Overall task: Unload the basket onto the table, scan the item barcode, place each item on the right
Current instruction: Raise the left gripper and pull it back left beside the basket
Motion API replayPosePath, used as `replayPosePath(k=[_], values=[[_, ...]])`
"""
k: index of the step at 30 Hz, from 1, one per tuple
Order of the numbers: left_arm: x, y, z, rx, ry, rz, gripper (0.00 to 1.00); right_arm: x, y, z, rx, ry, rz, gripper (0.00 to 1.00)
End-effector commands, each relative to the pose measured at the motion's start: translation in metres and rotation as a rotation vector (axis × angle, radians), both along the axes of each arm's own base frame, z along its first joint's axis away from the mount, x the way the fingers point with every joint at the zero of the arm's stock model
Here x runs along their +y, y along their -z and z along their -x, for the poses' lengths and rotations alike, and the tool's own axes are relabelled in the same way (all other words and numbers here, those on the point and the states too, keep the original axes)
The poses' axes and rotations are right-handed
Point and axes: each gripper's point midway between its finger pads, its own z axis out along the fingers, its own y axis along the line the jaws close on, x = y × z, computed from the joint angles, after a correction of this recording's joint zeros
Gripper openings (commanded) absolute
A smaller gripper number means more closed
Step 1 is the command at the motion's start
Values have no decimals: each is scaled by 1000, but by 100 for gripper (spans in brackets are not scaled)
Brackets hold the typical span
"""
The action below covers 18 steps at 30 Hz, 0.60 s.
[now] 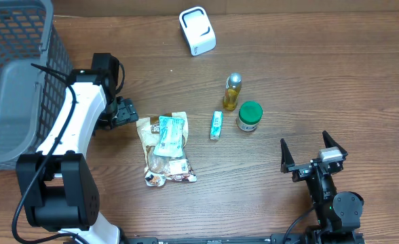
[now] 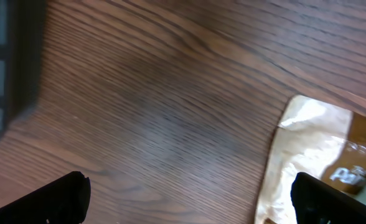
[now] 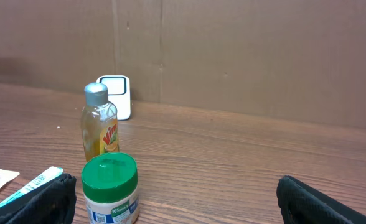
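Snack bag (image 1: 165,146) flat, left hand (image 1: 130,112) spread beside

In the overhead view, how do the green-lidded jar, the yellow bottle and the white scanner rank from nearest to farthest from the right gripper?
From the right gripper:
1. Green-lidded jar, ahead on its left.
2. Yellow bottle, just beyond the jar.
3. White scanner, at the far edge.
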Motion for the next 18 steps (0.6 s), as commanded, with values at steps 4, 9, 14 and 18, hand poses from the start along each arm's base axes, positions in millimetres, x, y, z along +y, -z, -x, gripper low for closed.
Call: replayPosePath(k=[4,9,14,18], values=[[9,4,2,15,-15,-38,100,2,3,0,0,-10,4,100],[9,4,2,15,-15,-38,100,2,3,0,0,-10,4,100],[9,4,2,15,-15,-38,100,2,3,0,0,-10,4,100],[9,4,2,15,-14,-38,100,2,3,0,0,-10,4,100]])
